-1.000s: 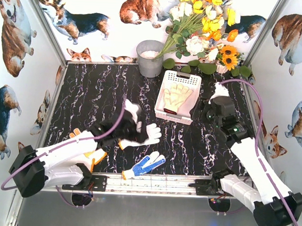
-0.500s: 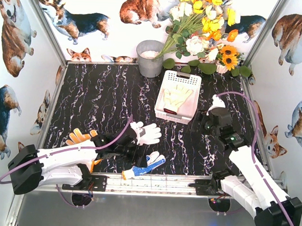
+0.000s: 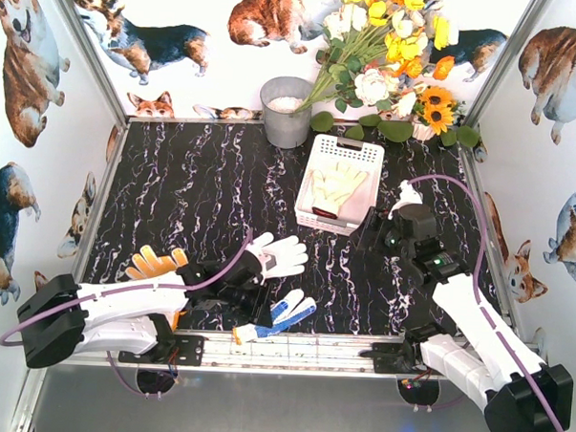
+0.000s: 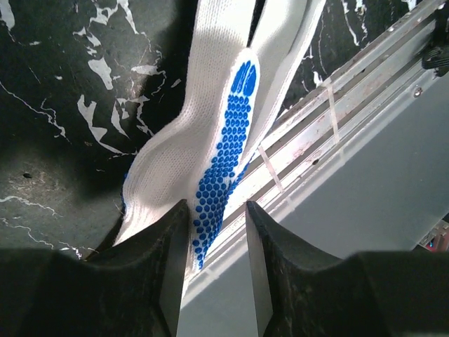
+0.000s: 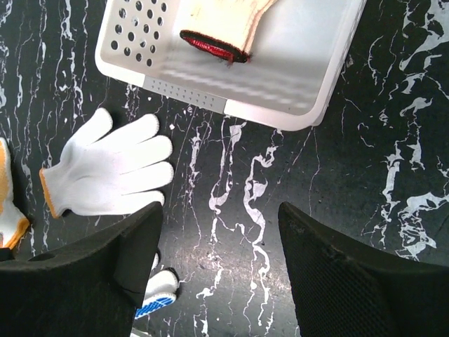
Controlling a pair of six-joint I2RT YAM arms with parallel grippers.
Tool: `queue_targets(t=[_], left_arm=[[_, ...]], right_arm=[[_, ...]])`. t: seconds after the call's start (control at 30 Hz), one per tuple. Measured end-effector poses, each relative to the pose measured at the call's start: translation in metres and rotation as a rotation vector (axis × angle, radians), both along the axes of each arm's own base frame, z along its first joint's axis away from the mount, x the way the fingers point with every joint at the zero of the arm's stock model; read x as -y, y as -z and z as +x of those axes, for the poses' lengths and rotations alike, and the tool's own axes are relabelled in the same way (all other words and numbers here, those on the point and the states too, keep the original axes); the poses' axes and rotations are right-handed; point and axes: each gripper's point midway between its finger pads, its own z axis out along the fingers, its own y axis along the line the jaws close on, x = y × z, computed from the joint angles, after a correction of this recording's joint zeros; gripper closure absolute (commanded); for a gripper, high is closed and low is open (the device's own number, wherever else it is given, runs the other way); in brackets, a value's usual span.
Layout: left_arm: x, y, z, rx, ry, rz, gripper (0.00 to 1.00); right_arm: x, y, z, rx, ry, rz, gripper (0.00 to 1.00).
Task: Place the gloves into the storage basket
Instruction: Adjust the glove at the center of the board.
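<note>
Blue-dotted glove (image 4: 231, 133) is at left gripper (image 4: 216, 210) at the near edge of the table (image 3: 174, 201). Right gripper (image 5: 219, 217) is held open beside storage basket (image 5: 231, 105), where a pale yellow glove (image 3: 337, 185) is lying.

The orange glove (image 3: 154, 262) is half buried under the left arm (image 3: 121, 309). Wrist cam crops the blue-dotted glove (image 4: 224, 168) up top, and can't tell if the left fingers (image 4: 158, 274) truly pinch it. The basket (image 5: 266, 112) gets cropped too.

Bright, even light; soft shadow beside the dotted glove (image 4: 224, 140); near jaws blurred in wrist views.
</note>
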Motion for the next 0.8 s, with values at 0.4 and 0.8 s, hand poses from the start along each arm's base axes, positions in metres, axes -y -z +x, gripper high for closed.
queue_targets(t=[0.4, 0.8], left_arm=[[0.034, -0.016, -0.004, -0.011, 0.04, -0.138, 1.0], [0.131, -0.146, 0.036, 0.175, 0.046, -0.612, 0.93]], right_arm=[[-0.004, 0.0, -0.003, -0.006, -0.026, 0.015, 0.32], [-0.001, -0.007, -0.008, -0.034, -0.03, -0.01, 0.32]])
